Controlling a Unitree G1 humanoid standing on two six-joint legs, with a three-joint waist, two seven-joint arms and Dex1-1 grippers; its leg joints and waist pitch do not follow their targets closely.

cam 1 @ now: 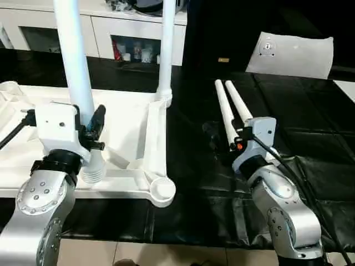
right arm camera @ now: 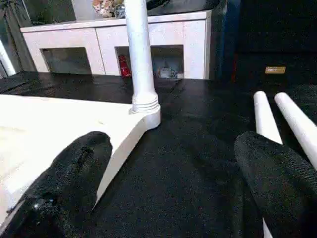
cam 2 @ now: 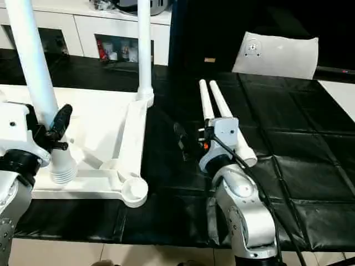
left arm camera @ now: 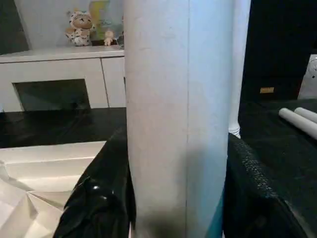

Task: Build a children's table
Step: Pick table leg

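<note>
Left claw (cam 1: pixel 91 130) clamps an upright leg (cam 1: pixel 75 66); right claw (right arm camera: pixel 168 183) gapes wide, empty.

Head pair downward; wrist cameras close, forward.

White cabinet (cam 1: pixel 100 30), cushion-like bag (cam 1: pixel 291 54)

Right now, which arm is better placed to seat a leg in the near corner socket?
Left. Its gripper already holds a leg upright near that socket; the right gripper is open beside the spare legs.
</note>
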